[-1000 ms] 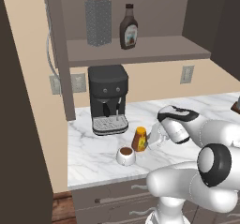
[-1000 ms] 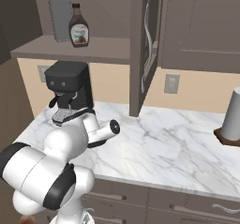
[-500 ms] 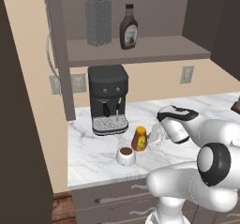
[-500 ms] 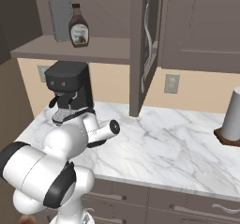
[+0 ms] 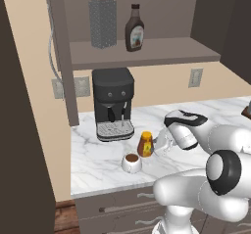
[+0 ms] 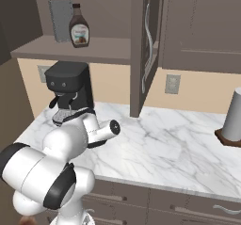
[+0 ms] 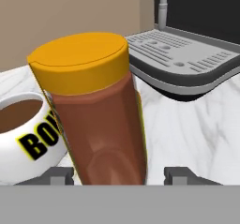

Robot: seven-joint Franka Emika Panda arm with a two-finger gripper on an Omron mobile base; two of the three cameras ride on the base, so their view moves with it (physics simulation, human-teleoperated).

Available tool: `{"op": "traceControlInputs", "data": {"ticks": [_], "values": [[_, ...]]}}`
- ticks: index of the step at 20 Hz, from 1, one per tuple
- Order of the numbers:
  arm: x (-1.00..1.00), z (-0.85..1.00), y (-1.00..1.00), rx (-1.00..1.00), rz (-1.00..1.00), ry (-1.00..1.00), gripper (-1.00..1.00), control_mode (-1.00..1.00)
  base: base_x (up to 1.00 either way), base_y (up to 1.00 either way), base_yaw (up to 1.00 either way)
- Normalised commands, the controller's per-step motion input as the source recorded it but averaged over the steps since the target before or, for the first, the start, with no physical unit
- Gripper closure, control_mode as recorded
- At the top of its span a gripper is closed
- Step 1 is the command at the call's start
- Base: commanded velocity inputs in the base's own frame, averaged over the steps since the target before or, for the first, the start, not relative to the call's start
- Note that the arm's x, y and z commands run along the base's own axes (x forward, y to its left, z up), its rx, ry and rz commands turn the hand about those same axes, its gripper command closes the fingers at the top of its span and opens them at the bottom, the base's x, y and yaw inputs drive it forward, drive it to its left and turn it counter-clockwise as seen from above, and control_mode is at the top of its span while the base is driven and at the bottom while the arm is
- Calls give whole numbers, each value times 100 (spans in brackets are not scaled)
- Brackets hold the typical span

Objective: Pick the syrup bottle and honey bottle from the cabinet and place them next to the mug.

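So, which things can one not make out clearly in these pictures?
- Honey bottle: in the hand view its base is cut off by the bottom edge, so its contact with the counter cannot be seen.
- Mug: hand view, the lettering is partly hidden behind the honey bottle.
- Gripper: in the right base view the arm covers the fingertips.
- Syrup bottle: label print too small to read in both base views.
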Motion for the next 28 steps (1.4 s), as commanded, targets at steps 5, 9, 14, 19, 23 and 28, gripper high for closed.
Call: {"op": "traceControlInputs", "data": {"ticks": [5,9,14,19,23,28], "values": [[-1,0,0,0,0,0,-100,-100,0,0,0],[-4,0,0,0,0,0,-100,-100,0,0,0],[-31,9,-24,0,0,-2,-100,-100,0,0,0],[-6,27,-20,0,0,0,-100,-100,0,0,0],[0,67,-1,0,0,0,-100,-100,0,0,0],[-2,70,0,0,-9,8,-100,-100,0,0,0]]}}
